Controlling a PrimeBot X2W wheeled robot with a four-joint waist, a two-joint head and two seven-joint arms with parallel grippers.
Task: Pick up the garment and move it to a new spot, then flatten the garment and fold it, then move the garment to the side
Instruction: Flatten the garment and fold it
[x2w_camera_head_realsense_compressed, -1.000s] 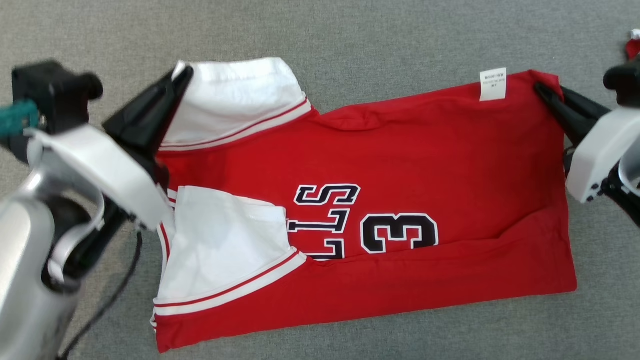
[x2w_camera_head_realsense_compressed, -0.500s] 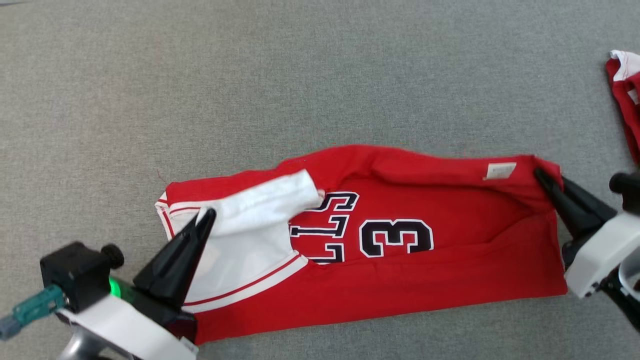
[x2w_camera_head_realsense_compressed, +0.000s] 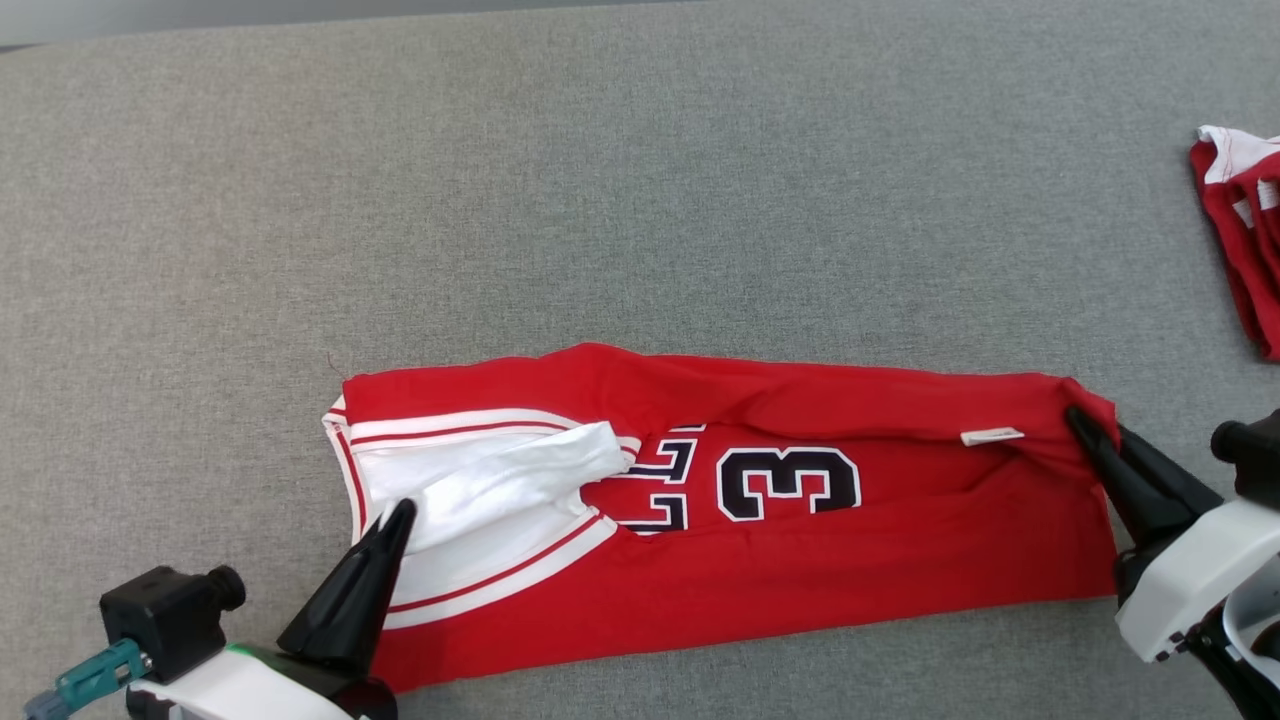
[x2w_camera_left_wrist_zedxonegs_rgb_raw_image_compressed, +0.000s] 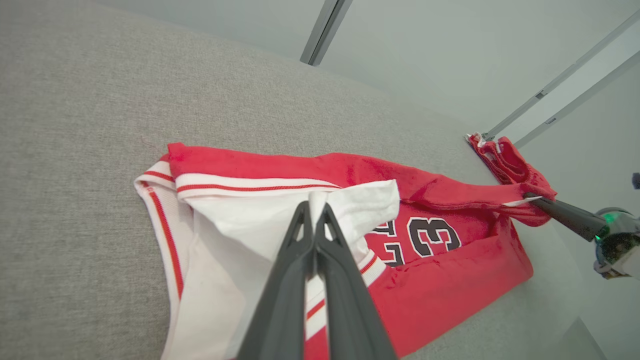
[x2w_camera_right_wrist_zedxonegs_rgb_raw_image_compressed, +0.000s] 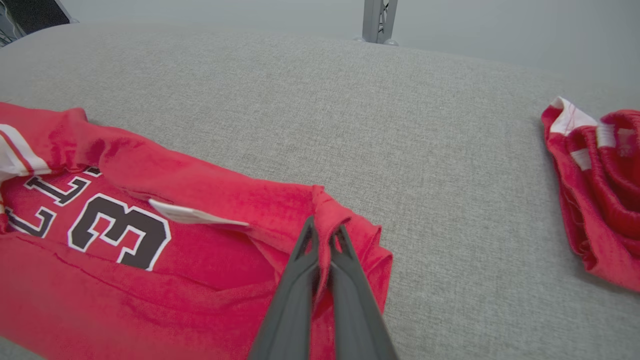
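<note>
The garment (x2w_camera_head_realsense_compressed: 800, 590) is a red jersey with white sleeves and a black "3", lying as a long band across the grey surface. Its far edge is turned over toward me. My left gripper (x2w_camera_head_realsense_compressed: 398, 510) is shut on the white sleeve at the left end, and the pinched cloth shows between its tips in the left wrist view (x2w_camera_left_wrist_zedxonegs_rgb_raw_image_compressed: 316, 210). My right gripper (x2w_camera_head_realsense_compressed: 1078, 418) is shut on the red corner at the right end, near the white label (x2w_camera_head_realsense_compressed: 992, 436). The right wrist view shows that corner bunched between the right gripper's (x2w_camera_right_wrist_zedxonegs_rgb_raw_image_compressed: 325, 227) tips.
A second red and white garment (x2w_camera_head_realsense_compressed: 1240, 230) lies crumpled at the far right edge of the grey surface (x2w_camera_head_realsense_compressed: 640, 200). Open grey surface stretches behind the jersey. Metal frame legs (x2w_camera_right_wrist_zedxonegs_rgb_raw_image_compressed: 378, 20) stand beyond the surface's far edge.
Both grippers have drawn the jersey's far edge toward me, so the jersey now lies folded into a narrower band. The head camera has also shifted.
</note>
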